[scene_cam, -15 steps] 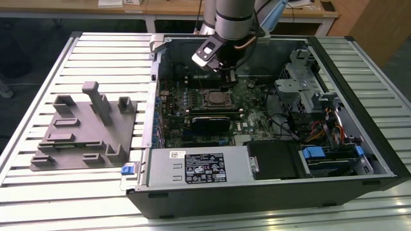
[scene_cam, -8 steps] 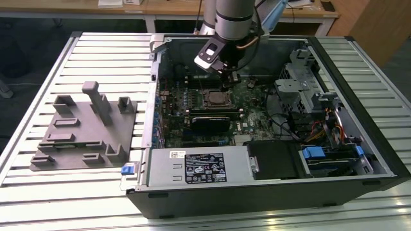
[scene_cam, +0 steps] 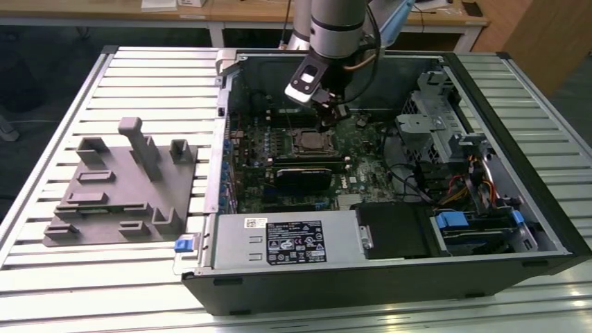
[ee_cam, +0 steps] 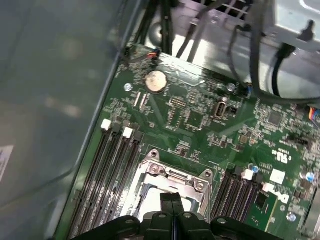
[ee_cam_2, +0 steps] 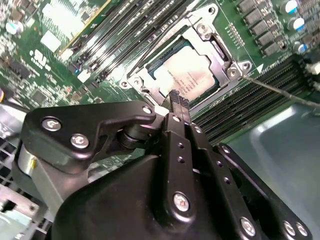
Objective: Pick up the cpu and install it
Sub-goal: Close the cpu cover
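cpu [ee_cam_2: 187, 75] in socket [ee_cam_2: 202, 29], closed pincer [ee_cam_2: 175, 98] above

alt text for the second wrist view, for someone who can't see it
The black gripper, shut, points at the edge of the silver-topped cpu, which lies in its metal socket frame on a green motherboard. Dark memory slots run on either side of the socket.

The exterior view looks down on the whole open case [scene_cam: 370, 288]; both wrist views closely share its socket frame [ee_cam_2: 199, 24] [ee_cam: 176, 174].
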`<state>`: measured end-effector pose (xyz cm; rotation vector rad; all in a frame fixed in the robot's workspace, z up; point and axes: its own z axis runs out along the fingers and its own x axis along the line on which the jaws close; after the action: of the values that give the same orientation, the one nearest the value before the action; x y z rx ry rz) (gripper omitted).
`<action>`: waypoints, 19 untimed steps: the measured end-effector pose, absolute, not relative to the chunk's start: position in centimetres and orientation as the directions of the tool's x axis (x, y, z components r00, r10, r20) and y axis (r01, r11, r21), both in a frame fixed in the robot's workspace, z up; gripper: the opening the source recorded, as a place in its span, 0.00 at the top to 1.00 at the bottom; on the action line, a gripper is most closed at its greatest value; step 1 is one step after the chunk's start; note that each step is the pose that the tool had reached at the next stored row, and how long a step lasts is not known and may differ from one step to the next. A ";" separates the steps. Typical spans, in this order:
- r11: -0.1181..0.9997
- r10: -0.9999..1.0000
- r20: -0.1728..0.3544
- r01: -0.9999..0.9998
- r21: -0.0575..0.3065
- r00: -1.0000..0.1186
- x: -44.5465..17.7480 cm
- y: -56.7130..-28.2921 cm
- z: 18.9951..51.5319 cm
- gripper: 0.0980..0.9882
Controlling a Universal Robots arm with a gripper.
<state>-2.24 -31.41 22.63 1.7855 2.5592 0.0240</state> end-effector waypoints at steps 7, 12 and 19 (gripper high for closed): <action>0.455 0.891 -0.008 0.890 0.025 -0.455 -2.2 -31.4 22.6 0.99; 0.527 0.850 -0.009 0.850 0.025 -0.527 -2.3 -31.4 22.5 0.99; 0.621 0.784 -0.009 0.783 0.024 -0.621 -2.3 -31.4 22.5 0.99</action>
<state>-2.30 -31.41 22.49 1.3594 2.8116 0.0285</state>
